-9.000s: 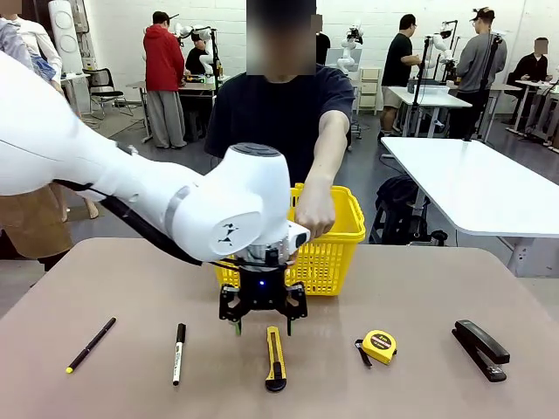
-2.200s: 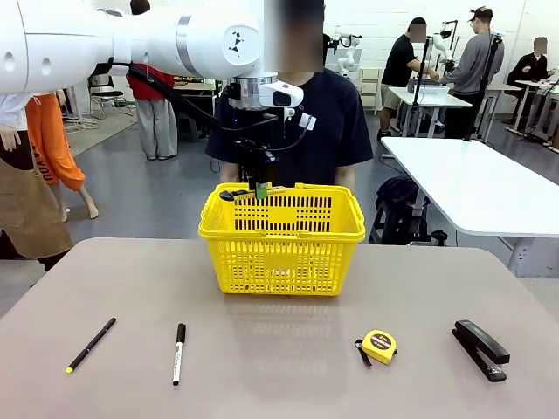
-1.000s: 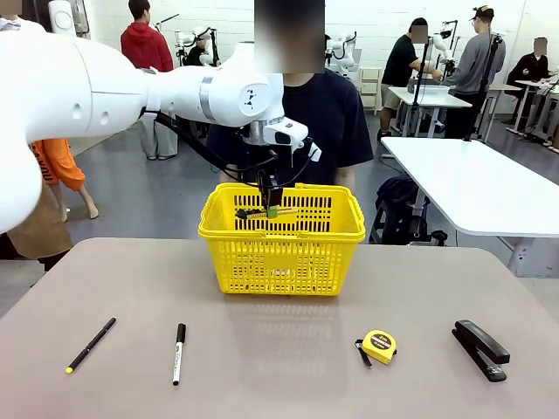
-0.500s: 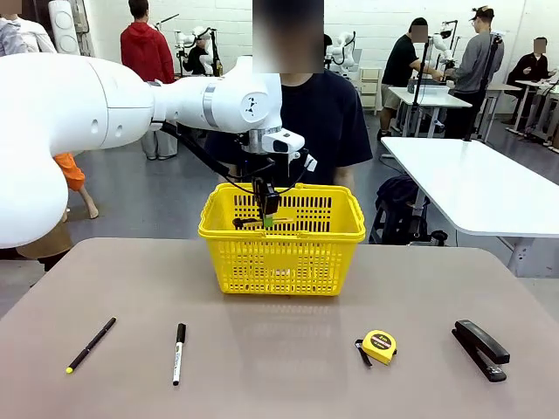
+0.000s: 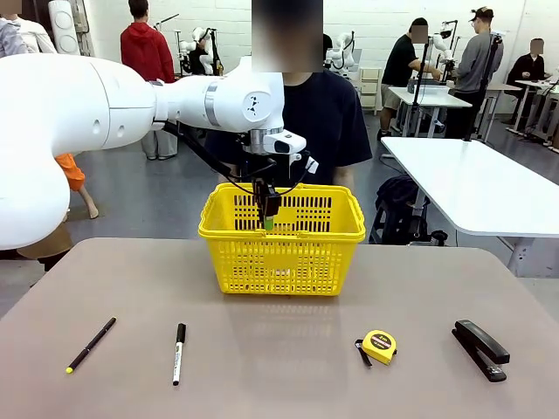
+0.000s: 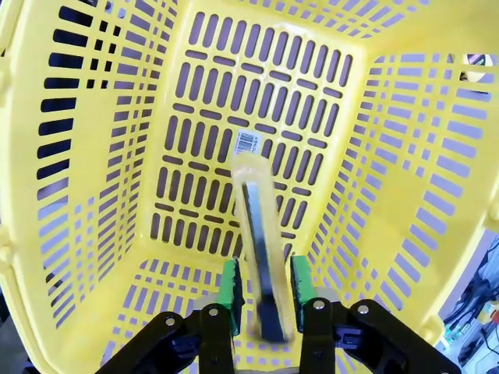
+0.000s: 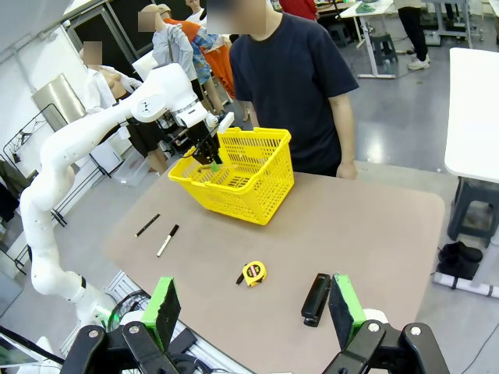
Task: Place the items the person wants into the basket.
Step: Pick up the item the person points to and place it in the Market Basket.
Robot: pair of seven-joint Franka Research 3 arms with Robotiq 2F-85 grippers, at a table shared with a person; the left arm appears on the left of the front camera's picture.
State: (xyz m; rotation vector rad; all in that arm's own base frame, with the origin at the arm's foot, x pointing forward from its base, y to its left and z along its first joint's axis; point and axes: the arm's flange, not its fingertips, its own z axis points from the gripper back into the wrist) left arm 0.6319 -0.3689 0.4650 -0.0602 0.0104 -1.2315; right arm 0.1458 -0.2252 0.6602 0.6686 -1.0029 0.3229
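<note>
Now, left hand [image 5: 267, 218]: lowered into the mouth of the yellow plastic shopping basket [image 5: 281, 257], fingers pointing down. It is partly open, with the green pads [image 6: 230, 292] set slightly wider than the thing between them.
Utility knife [image 6: 259, 234]: yellow and black, lying lengthwise between the left hand's pads with its far end towards the basket floor. It is blurred in the left wrist view and a thin gap shows along one side, so no firm grip is visible.
Basket: stands on the far middle of the surface [image 5: 279, 384], directly in front of the person. A small barcode label sits on its lattice floor.
Person [image 5: 327, 113]: in a black T-shirt, standing just behind the basket at the far edge.
Right hand [image 7: 253, 292]: wide open with nothing between its pads, held high over the near side of the surface.
Pen [image 5: 90, 345]: thin and black with a yellow tip, lying near left on the surface.
Marker [image 5: 178, 353]: white with a black cap, lying beside the pen but apart from it.
Tape measure [image 5: 379, 346]: round and yellow, lying near right.
Stapler [image 5: 480, 347]: long and black, at the far right, well apart from the basket.
</note>
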